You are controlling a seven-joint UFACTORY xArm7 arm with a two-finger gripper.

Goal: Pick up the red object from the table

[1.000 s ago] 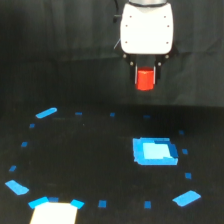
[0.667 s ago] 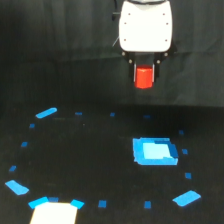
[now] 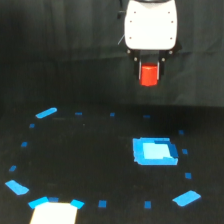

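Observation:
The red object (image 3: 149, 75) is a small bright red-orange block held between the dark fingers of my white gripper (image 3: 149, 70). It hangs well above the black table (image 3: 90, 160), near the top of the exterior view and right of centre. The gripper is shut on the block, whose lower part sticks out below the fingers. The block is above and behind the large blue square patch (image 3: 155, 151).
Small blue tape marks form a ring on the table, with larger blue patches at the exterior view's left (image 3: 46, 113), lower left (image 3: 18, 187) and lower right (image 3: 186, 198). A pale rectangle (image 3: 54, 212) lies at the bottom left edge. A dark curtain hangs behind.
The gripper with the red block has risen slightly; the scene is otherwise the same.

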